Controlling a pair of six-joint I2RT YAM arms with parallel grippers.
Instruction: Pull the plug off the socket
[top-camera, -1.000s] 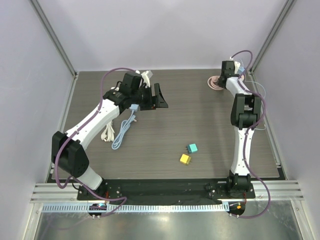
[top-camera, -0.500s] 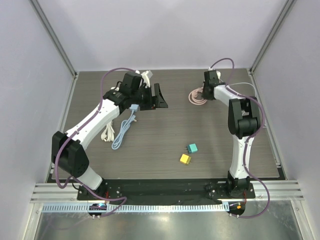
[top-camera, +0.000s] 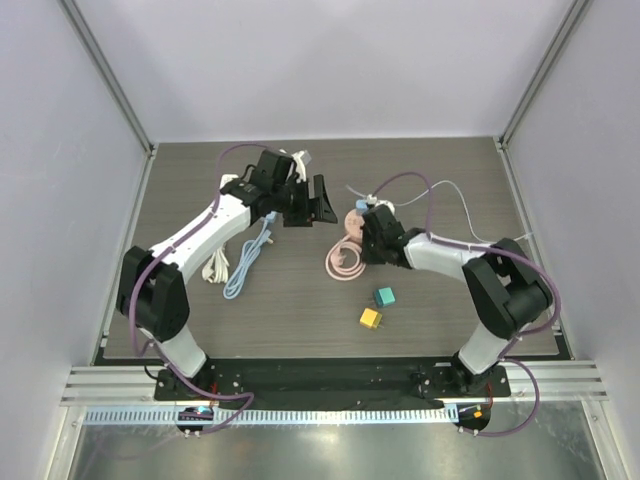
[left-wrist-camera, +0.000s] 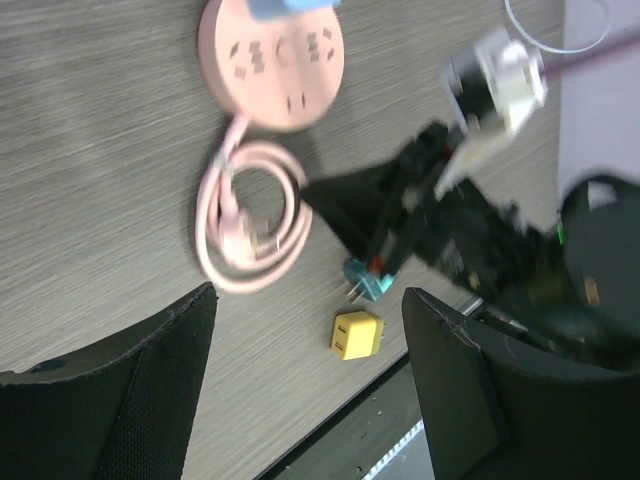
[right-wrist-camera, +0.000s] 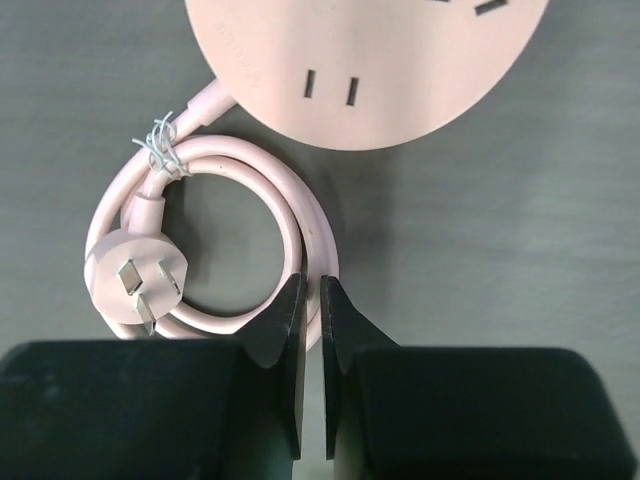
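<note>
The left fingers (top-camera: 322, 198) hang spread and empty just beside the pink socket (top-camera: 354, 221) on the tabletop, and the blue plug (top-camera: 362, 204) is seated in it. From the left wrist, the plug sits at the socket's far edge. From the right wrist, the right fingers (right-wrist-camera: 295, 300) look clenched on the pink cord (right-wrist-camera: 230, 155). They should probably anchor it while the left fingers pull straight.

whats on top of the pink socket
A blue plug sits at the socket's edge. The slots in view are bare. The plug's prongs are hidden inside.
</note>
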